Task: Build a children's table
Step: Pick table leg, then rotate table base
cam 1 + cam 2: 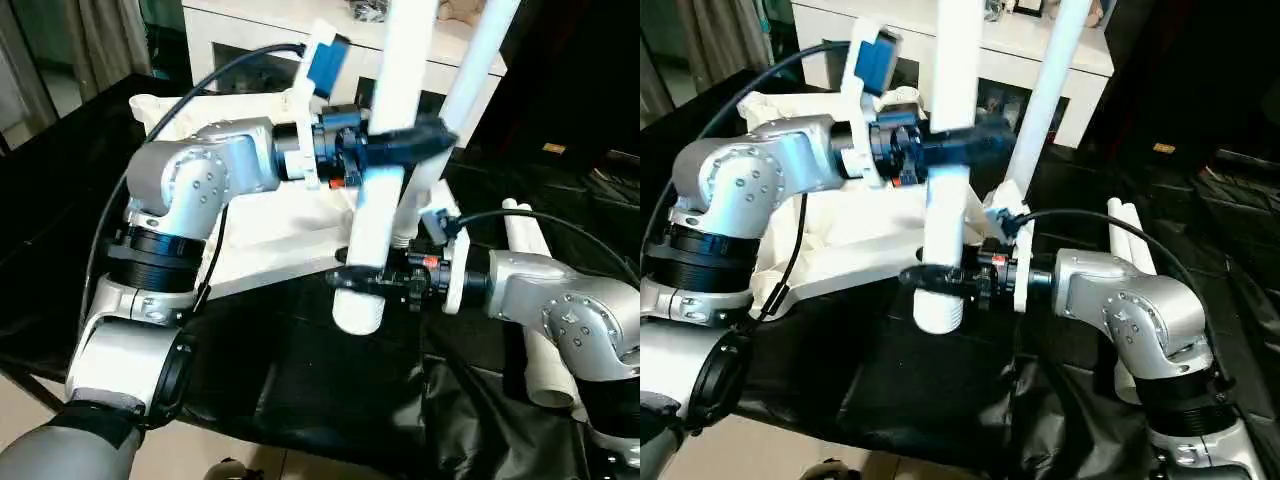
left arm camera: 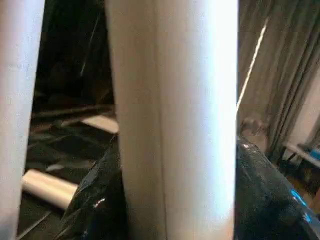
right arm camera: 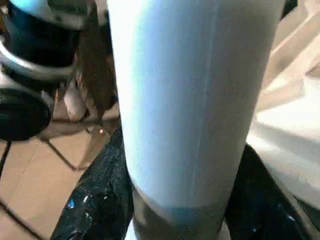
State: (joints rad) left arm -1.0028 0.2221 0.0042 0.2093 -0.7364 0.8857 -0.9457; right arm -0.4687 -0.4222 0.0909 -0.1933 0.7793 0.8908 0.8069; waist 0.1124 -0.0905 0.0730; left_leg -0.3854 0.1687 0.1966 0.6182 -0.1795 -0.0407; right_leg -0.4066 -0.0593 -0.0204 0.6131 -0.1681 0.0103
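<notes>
My tabletop (image 1: 300, 390) is covered in black sheeting. On it, ahead of me, lies the white top of the children's table (image 1: 870, 250), underside up. To my right, two loose white tube legs (image 1: 540, 300) lie side by side on the sheet, beside my right arm.

Smooth white plastic leg (image 1: 385, 150); glossy black sheet (image 1: 330, 390).

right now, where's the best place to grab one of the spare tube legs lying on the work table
Take a spare tube leg around its round middle, coming down from above with the fingers straddling its width. It lies flat on the black sheet beside another leg, so its ends and underside offer less room.
</notes>
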